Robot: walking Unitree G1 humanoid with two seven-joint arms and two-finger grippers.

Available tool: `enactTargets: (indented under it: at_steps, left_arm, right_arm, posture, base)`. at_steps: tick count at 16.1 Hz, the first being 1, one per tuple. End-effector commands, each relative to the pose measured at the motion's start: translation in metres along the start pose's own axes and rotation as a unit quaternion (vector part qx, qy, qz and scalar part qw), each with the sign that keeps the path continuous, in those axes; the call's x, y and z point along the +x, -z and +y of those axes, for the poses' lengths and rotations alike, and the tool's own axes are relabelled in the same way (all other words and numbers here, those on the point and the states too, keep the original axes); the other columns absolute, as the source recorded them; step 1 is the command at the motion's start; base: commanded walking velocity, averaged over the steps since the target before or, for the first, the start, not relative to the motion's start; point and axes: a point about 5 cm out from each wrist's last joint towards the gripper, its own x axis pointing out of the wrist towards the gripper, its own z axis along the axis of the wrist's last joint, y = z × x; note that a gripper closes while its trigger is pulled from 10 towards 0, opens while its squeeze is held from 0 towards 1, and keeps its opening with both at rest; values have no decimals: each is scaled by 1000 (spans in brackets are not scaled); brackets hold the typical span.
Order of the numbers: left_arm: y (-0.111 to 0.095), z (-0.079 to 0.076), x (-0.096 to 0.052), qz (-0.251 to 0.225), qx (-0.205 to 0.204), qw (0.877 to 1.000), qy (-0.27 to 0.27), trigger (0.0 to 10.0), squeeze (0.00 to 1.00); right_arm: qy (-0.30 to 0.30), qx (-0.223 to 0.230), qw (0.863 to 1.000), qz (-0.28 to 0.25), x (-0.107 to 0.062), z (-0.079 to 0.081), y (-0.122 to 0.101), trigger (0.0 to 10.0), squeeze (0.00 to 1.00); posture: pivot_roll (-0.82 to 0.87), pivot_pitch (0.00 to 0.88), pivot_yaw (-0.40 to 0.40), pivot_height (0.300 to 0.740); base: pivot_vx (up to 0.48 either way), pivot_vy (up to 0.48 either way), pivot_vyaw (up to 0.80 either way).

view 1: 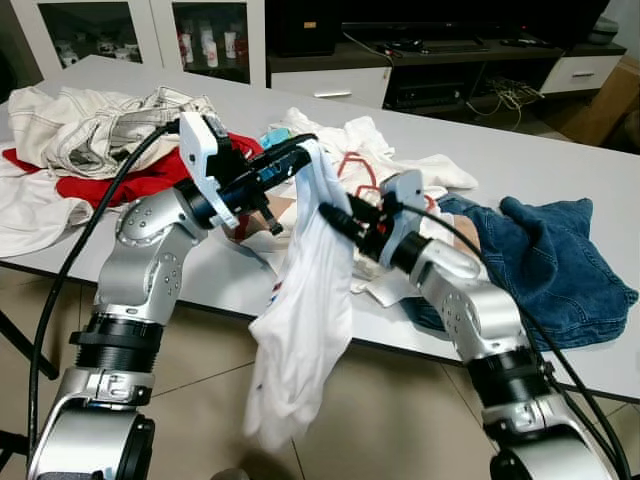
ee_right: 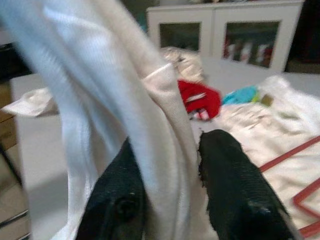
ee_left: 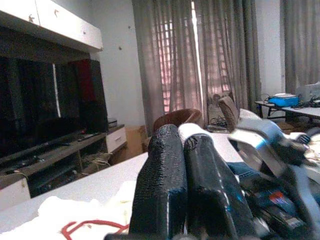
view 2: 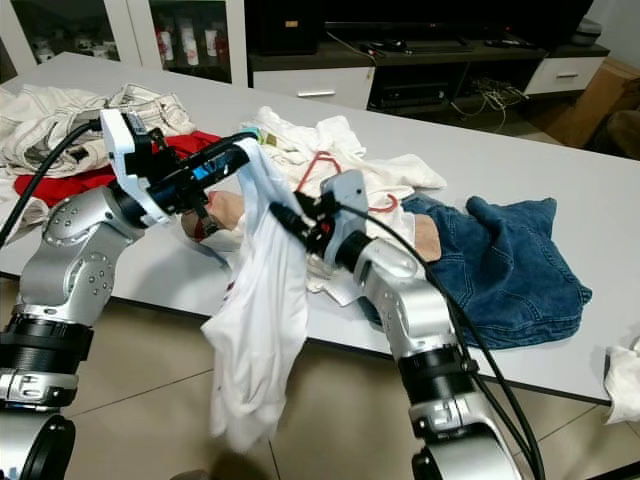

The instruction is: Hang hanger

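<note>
The red hanger (view 1: 358, 172) is lying on the white clothes (view 1: 400, 160) heaped in the middle of the grey table (view 1: 560, 160), behind both grippers, with neither gripper touching it. In front of it, a white garment (view 1: 300, 330) is hanging in the air in front of the table's near edge, draping down toward the tiled floor (view 1: 400, 420). The left gripper (view 1: 300, 150) is holding the garment's top, its two black fingers (ee_left: 190, 185) pressed together with a strip of white cloth pinched at their tips. The right gripper (view 1: 330, 215) is reaching into the same garment from the other side; its fingers (ee_right: 235, 190) are standing apart with a fold of white fabric running between them, and it is hard to say from the blurred wrist view whether they are actually gripping it. A blue denim piece (view 1: 550, 260) is lying on the table to the right of the right arm. A red cloth (view 1: 120, 180) and a pale striped garment (view 1: 100, 125) are piled at the table's left end, behind the left arm. Beyond the table, white cabinets (view 1: 150, 30) and a dark media unit (view 1: 450, 60) are lining the wall.
</note>
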Motion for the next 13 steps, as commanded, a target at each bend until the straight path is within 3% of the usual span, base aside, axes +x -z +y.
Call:
enactTargets:
  at_steps: [1,4,7,8,12,13]
  left_arm:
    - [-4,-4,3,-6,-5,1000,11,10000,0]
    - [6,-10,2,16,-19,1000,17,10000,0]
    - [13,-10,0,42,-20,999,10,10000,0]
    - [16,-9,-1,49,-28,998,7,10000,1000]
    - [21,-7,-5,70,-25,997,-13,10000,1000]
    - [23,-9,-7,80,-26,996,-5,10000,0]
  right_arm:
    - [46,-15,998,-30,-2,-15,-16,0,0]
    - [110,-42,991,-57,-1,-31,-32,0,0]
    - [128,-53,988,-69,1,-35,-39,0,0]
    - [126,-60,988,-70,2,-35,-40,0,0]
    - [121,-78,987,-75,6,-33,-41,0,0]
    - [124,-80,986,-76,6,-35,-42,0,0]
  posture:
    - [30,0,-67,740]
    - [31,0,-69,740]
    - [31,0,-69,740]
    - [35,0,-71,740]
    - [35,0,-71,740]
    - [35,0,-71,740]
  base:
    - [0,0,0]
    - [0,0,0]
    - [0,0,0]
    - [0,0,0]
    - [0,0,0]
    - [0,0,0]
